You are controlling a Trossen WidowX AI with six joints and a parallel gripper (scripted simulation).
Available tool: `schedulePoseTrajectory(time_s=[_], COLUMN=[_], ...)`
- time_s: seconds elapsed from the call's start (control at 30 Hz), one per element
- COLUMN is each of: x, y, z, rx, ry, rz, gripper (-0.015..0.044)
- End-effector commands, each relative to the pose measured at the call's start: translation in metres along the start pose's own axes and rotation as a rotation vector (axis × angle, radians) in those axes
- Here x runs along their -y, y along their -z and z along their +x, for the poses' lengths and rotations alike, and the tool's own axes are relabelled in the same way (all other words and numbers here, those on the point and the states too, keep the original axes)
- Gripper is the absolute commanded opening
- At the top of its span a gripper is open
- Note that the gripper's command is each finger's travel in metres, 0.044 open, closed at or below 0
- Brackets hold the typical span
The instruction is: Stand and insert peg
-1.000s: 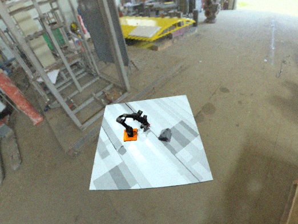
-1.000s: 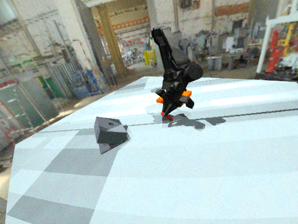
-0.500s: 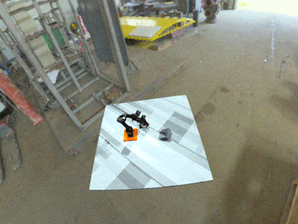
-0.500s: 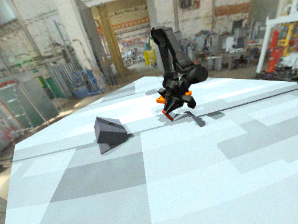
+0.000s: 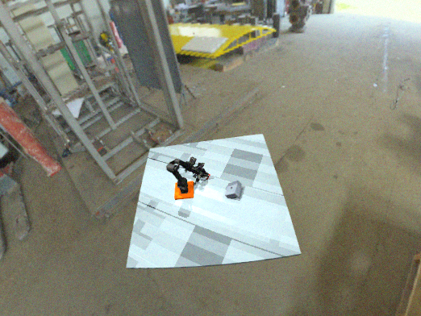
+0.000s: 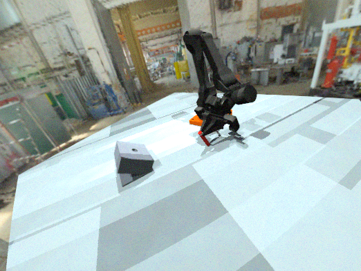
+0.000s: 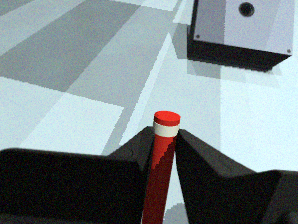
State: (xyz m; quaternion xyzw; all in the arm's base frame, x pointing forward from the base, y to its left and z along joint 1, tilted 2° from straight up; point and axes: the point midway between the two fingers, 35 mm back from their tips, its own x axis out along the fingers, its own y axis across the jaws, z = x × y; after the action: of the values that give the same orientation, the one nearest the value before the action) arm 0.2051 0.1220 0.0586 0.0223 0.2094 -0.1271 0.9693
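1. Far left in the top view there's a grey metal scaffold frame (image 5: 60, 106) standing on the concrete floor, off the bench.
2. The bench (image 5: 226, 238) is a flat surface patterned in white and grey patches, and everything task-related sits on it.
3. In the exterior view the sloped panel (image 6: 133, 160) is the leftmost thing on the bench: a grey wedge-like block with a dark lower side. Its light top face has one small dark hole (image 6: 134, 150).
4. The panel sits well apart from the arm, with bare bench between them.
5. Moving right, the black arm (image 6: 211, 66) rises from an orange base plate (image 6: 194, 121) and bends down over the bench.
6. The gripper (image 6: 207, 133) points down at the bench, and the fingers are pinching the red peg (image 6: 205, 138).
7. In the exterior view the peg pokes out below the fingers, tilted, with its lower tip at or just above the bench. Can't tell if it actually touches.
8. The wrist view is way clearer: both dark fingers are pressed onto the peg's (image 7: 161, 170) red shaft, one on each side.
9. The white band (image 7: 165, 130) sits just past the fingertips, with a short red cap beyond it. So the banded end sticks out in front of the fingers.
10. Top right of the wrist view you get the panel (image 7: 240, 27) again, hole (image 7: 246, 8) facing the camera, well beyond the peg's tip.
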Motion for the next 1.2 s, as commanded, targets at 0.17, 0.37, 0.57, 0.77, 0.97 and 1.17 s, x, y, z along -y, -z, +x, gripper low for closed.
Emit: schedulePoseTrajectory(time_s=[0.17,0.37,0.57,0.77,0.97,1.17], x=[0.001,0.001,0.001,0.001,0.002,0.002], y=[0.004,0.006,0.009,0.012,0.014,0.013], z=[-0.005,-0.009,-0.012,-0.015,-0.018,-0.018], rx=[0.08,0.132,0.184,0.235,0.287,0.253], ry=[0.0,0.0,0.0,0.0,0.001,0.0], rz=[0.002,0.002,0.002,0.002,0.002,0.002], gripper=[0.0049,0.0049,0.0049,0.0049,0.0049,0.0049])
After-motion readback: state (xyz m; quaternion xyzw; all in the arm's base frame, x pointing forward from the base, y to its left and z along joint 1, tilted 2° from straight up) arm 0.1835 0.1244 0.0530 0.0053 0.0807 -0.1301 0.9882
